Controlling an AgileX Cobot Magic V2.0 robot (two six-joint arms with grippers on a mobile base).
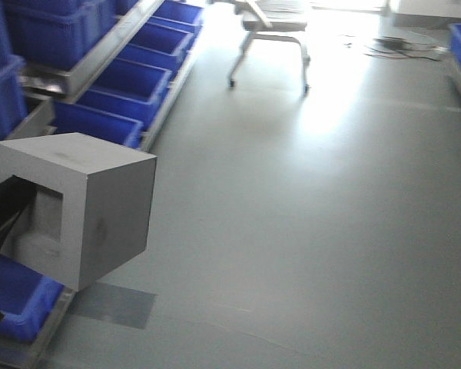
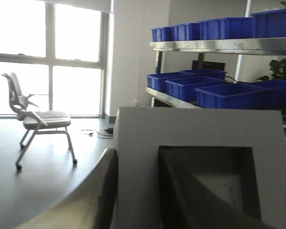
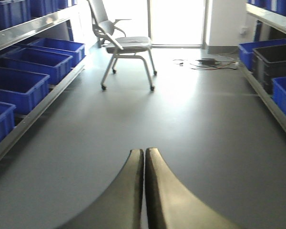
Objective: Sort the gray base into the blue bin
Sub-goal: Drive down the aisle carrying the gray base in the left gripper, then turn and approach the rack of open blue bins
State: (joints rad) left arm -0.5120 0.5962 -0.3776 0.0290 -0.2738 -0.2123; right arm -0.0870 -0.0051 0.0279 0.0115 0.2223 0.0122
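Observation:
The gray base (image 1: 84, 207), a light-gray cube with a square recess in one face, hangs in the air at the left of the front view, above the floor. My left gripper (image 2: 137, 160) is shut on one wall of it: one finger (image 2: 97, 191) lies outside that wall and the other reaches into the recess (image 2: 205, 181). In the front view the dark left arm (image 1: 1, 211) enters the recess from the left. A blue bin (image 1: 19, 301) sits on the low rack just below the base. My right gripper (image 3: 144, 152) is shut on nothing, low over bare floor.
Several more blue bins (image 1: 111, 104) line the metal racks (image 1: 100, 54) on the left, others (image 3: 283, 98) with a black bin (image 3: 276, 59) on the right. A wheeled chair (image 1: 273, 34) and floor cables (image 1: 403, 48) stand far down the aisle. A darker patch (image 1: 115, 304) marks the floor.

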